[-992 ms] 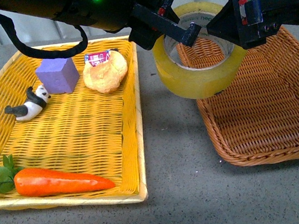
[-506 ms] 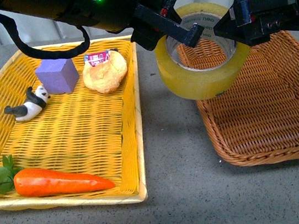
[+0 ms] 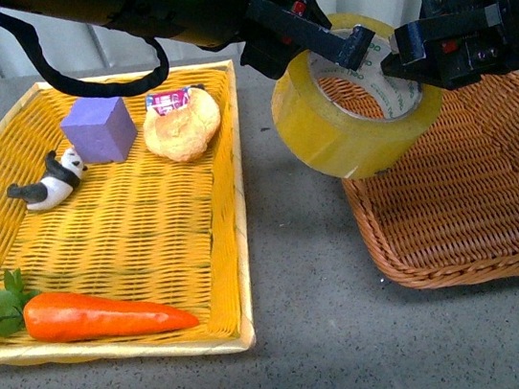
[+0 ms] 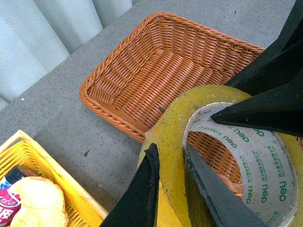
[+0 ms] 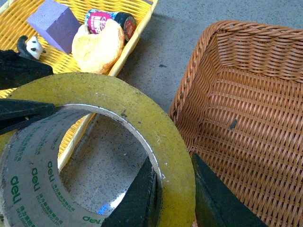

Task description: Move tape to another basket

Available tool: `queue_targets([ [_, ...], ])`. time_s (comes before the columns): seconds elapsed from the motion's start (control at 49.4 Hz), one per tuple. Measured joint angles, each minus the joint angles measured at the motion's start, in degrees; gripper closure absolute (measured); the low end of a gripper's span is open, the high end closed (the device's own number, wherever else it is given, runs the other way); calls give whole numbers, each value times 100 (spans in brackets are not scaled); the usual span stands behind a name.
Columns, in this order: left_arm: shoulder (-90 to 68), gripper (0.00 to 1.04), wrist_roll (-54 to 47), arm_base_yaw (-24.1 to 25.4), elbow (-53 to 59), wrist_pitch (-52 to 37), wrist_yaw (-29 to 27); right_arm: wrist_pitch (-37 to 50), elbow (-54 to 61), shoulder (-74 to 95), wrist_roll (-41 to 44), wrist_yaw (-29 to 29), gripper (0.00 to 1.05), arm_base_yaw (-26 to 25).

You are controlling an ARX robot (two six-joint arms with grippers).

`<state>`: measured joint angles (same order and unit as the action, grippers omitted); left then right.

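Note:
The yellowish tape (image 3: pixel 357 128) with its green-printed white core hangs in the air by the left side of the brown wicker basket (image 3: pixel 491 191). My left gripper (image 3: pixel 347 47) is shut on the roll's wall from the left. My right gripper (image 3: pixel 393 58) is shut on the opposite wall from the right. In the left wrist view the fingers (image 4: pixel 147 189) clamp the tape (image 4: pixel 173 137) with the basket (image 4: pixel 156 66) beyond. In the right wrist view the fingers (image 5: pixel 208 194) pinch the tape (image 5: pixel 147 127) beside the basket (image 5: pixel 246 113).
A bright yellow woven tray (image 3: pixel 131 242) lies on the left. It holds a purple cube (image 3: pixel 100 130), a bread roll (image 3: pixel 182 126), a small can (image 3: pixel 167 98), a panda figure (image 3: pixel 50 181) and a carrot (image 3: pixel 102 315). Grey tabletop (image 3: pixel 309 274) separates tray and basket.
The tape has tilted and shifted a little right toward the brown basket, with both grippers now on it. The right gripper has sunk slightly.

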<state>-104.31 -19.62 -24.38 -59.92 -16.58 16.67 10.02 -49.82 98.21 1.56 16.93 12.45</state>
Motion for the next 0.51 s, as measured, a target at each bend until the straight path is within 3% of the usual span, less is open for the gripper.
queue_targets([
  [0.061,2,101,-15,0,-11,-9,-57,0,0,9,13,-87,89,-7],
  [0.101,2,98,-13,4,-11,-9,-59,2,0,13,13,-116,89,-28],
  [0.405,2,54,-20,35,-11,-9,-96,94,-44,111,37,-422,89,-232],
  [0.466,2,46,109,-9,66,-284,-555,94,-74,162,44,-448,89,-310],
  [0.506,2,39,378,-13,179,-723,-1156,94,-111,223,63,-501,89,-404],
])
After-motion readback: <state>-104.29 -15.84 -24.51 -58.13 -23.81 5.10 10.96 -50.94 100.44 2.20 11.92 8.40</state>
